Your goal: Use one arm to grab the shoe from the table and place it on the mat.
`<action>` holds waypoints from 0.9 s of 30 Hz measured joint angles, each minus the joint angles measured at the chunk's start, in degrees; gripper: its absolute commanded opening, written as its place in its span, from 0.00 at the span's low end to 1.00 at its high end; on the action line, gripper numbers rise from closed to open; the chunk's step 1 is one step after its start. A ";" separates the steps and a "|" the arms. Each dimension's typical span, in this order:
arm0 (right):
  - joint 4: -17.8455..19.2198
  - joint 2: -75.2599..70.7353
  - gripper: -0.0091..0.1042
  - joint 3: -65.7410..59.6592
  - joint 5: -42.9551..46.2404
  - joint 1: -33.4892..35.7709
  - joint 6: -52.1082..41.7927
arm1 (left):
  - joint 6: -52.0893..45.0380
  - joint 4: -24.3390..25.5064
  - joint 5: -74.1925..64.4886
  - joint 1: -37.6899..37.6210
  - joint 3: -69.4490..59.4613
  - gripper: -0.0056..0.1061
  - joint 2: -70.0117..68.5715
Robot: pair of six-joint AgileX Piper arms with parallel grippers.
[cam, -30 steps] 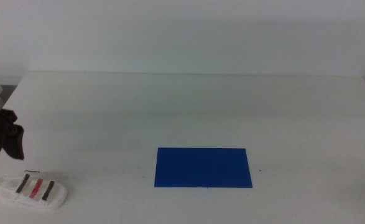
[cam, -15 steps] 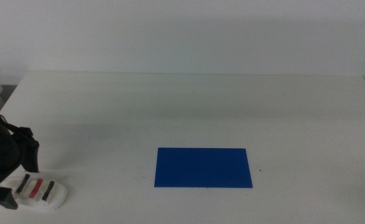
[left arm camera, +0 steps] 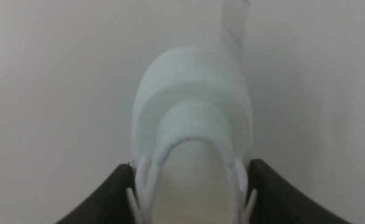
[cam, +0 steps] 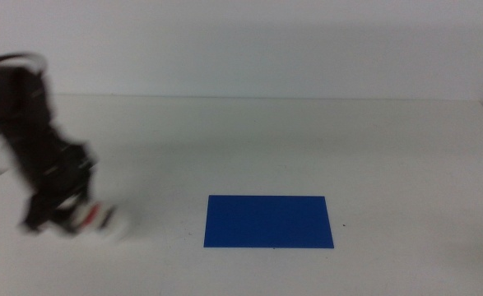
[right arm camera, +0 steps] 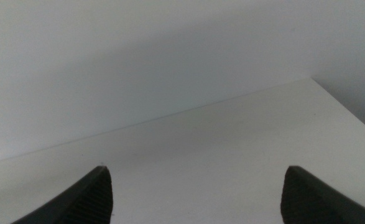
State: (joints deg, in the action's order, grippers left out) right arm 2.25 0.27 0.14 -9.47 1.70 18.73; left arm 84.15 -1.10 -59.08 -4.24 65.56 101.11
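Note:
The left arm (cam: 27,123) comes in from the left, blurred by motion. My left gripper (cam: 64,215) is shut on the white shoe (cam: 105,220), whose red strap shows faintly. They are left of the blue mat (cam: 269,220) and apart from it. In the left wrist view the shoe's (left arm camera: 191,118) white upper sits between the two dark jaws of the left gripper (left arm camera: 191,177), which press on both its sides. The right gripper (right arm camera: 194,177) is open and empty over the white table (right arm camera: 219,143); it is outside the middle view.
The white table (cam: 307,140) stretches wide behind and to the right of the mat. Its far edge meets a pale wall. A small dark speck (cam: 344,224) lies just right of the mat.
The left arm came down on the shoe at the table's front left, closed on it, and has swung right and up with it toward the mat. The mat has not moved.

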 measured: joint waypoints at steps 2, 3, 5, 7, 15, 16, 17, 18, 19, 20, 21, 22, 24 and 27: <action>0.00 0.00 0.78 0.00 0.00 0.00 0.00 | 3.63 -0.87 0.00 -5.19 4.39 0.03 0.27; 0.00 0.00 0.78 0.00 0.00 0.00 0.00 | 5.10 -1.19 0.00 -7.24 6.37 0.03 0.71; 0.00 0.00 0.78 0.00 0.00 0.00 0.00 | 9.34 -1.73 -0.25 -12.21 11.68 0.03 2.61; 0.00 0.00 0.78 0.00 0.00 0.00 0.00 | 13.52 -1.96 -0.96 -16.42 16.99 0.03 5.47; 0.00 0.00 0.78 0.00 0.00 0.00 0.00 | 24.94 -3.05 -3.48 -28.96 30.28 0.03 18.46; 0.00 0.00 0.78 0.00 0.00 0.00 0.00 | 25.60 -3.34 -3.74 -29.80 31.01 0.03 19.22; 0.00 0.00 0.78 0.00 0.00 0.00 0.00 | 26.03 -3.64 -3.94 -30.47 31.37 0.03 19.64; 0.00 0.00 0.78 0.00 0.00 0.00 0.00 | 26.31 -3.74 -4.11 -30.73 31.63 0.03 19.76; 0.00 0.00 0.78 0.00 0.00 0.00 0.00 | 26.81 -3.85 -4.53 -31.17 31.77 0.03 19.91; 0.00 0.00 0.78 0.00 0.00 0.00 0.00 | 27.12 -3.85 -4.79 -31.27 31.89 0.03 19.91; 0.00 0.00 0.78 0.00 0.00 0.00 0.00 | 27.41 -3.85 -5.02 -31.27 31.97 0.03 19.91; 0.00 0.00 0.78 0.00 0.00 0.00 0.00 | 27.54 -3.85 -5.15 -31.27 32.03 0.03 19.91; 0.00 0.00 0.78 0.00 0.00 0.00 0.00 | 27.90 -3.85 -5.15 -31.31 32.03 0.03 19.91; 0.00 0.00 0.78 0.00 0.00 0.00 0.00 | 25.33 -4.11 -5.37 -31.54 32.03 0.03 20.02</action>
State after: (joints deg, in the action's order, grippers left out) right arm 2.25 0.27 0.14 -9.47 1.70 18.73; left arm 109.47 -5.21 -64.45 -35.77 97.59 121.13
